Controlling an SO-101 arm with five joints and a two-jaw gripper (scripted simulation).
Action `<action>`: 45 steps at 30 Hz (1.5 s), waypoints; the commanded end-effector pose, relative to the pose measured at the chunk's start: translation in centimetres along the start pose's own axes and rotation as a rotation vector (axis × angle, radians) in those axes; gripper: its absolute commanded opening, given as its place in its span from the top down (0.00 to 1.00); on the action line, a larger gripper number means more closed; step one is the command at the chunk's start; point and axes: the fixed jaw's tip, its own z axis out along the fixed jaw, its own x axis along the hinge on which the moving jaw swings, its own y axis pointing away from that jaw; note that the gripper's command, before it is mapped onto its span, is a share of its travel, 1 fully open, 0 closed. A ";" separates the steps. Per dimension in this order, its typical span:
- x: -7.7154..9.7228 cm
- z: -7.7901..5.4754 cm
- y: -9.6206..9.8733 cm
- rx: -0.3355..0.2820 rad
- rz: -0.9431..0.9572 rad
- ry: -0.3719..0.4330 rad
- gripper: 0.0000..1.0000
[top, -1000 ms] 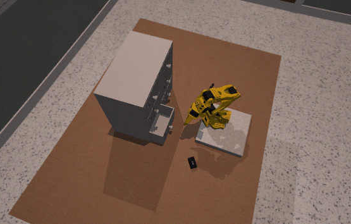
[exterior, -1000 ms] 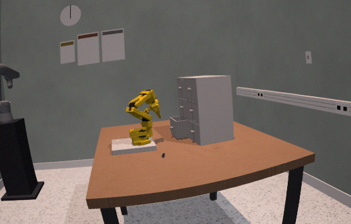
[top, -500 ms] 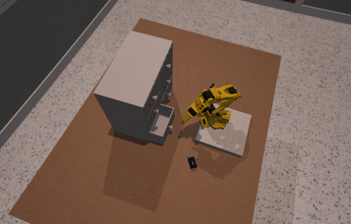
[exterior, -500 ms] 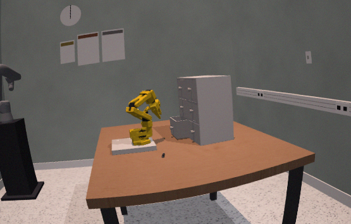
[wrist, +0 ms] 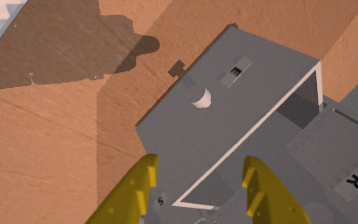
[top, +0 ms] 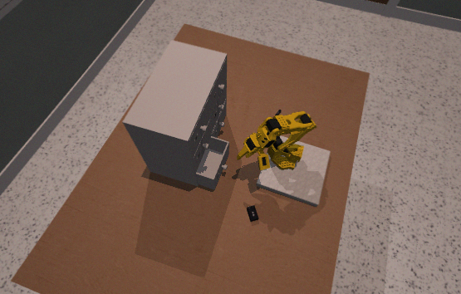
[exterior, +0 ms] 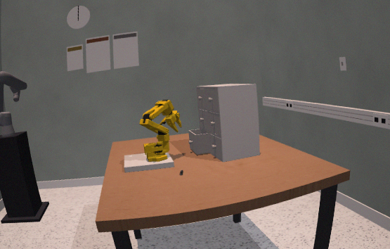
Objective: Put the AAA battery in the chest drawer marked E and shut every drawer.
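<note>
My gripper [top: 240,157] [exterior: 178,129] [wrist: 200,164] is partly open with nothing between its fingers. It hangs in front of the chest, higher than the pulled-out drawer. The grey chest [top: 177,87] [exterior: 239,119] stands upright. Drawer E [top: 210,183] [exterior: 202,143] [wrist: 215,120] is at the bottom and pulled well out; its label E [wrist: 236,71] and white knob [wrist: 201,98] show in the wrist view. The other drawers look shut. I cannot make out the AAA battery; a darker patch inside the drawer looks like shadow, but I cannot be sure.
A small black block [top: 252,213] lies on the table in front of the white base plate [top: 318,166] [exterior: 133,165]. A small dark thing [top: 278,112] shows beside the arm, too small to identify. Drawer R [wrist: 330,145] is beyond the open drawer.
</note>
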 end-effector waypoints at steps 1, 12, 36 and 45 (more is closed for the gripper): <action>0.1 -0.3 -0.2 0.012 0.095 0.005 0.79; 0.0 -0.3 -0.2 0.013 0.371 0.008 0.79; 0.0 -0.3 -0.4 0.018 0.874 0.012 0.79; 0.0 -0.3 -0.5 0.021 1.101 0.014 0.79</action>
